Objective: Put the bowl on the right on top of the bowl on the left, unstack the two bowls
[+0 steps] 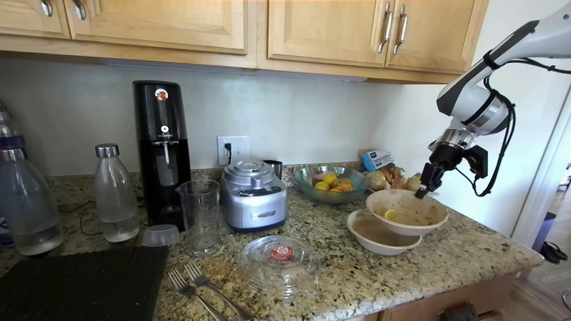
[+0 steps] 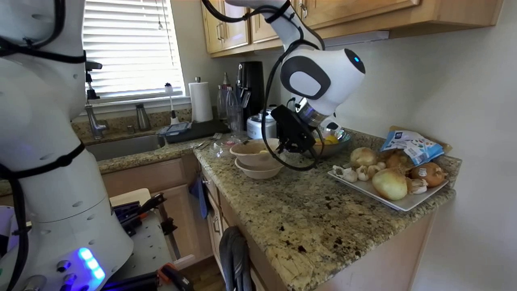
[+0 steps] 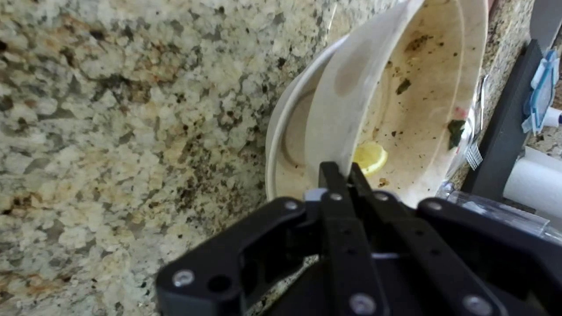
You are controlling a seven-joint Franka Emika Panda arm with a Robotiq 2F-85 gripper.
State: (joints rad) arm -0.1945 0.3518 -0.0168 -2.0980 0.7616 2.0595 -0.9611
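Speckled tan granite kitchen surface (image 3: 131, 153) under black two-fingered end effector (image 3: 344, 170). Clamped on rim of wide, round, pale tan-beige upper bowl (image 1: 409, 210), with yellow lemon piece (image 3: 369, 157) inside. Lower down beneath end effector, partly covered: matching round tan-beige lower bowl (image 1: 378, 236), on surface. Apart from end effector: clear glass bowl (image 1: 332, 197) of fruit (image 1: 330, 179).

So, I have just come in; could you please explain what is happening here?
A robot arm is handling the upper beige bowl: its hand is closed on the rim. That bowl is held tilted over the lower beige bowl, which stands on the granite counter. Inside the upper beige bowl lie a lemon piece and some food scraps. From these views I cannot tell whether the two bowls touch, or whether the upper one is being set down or lifted away.
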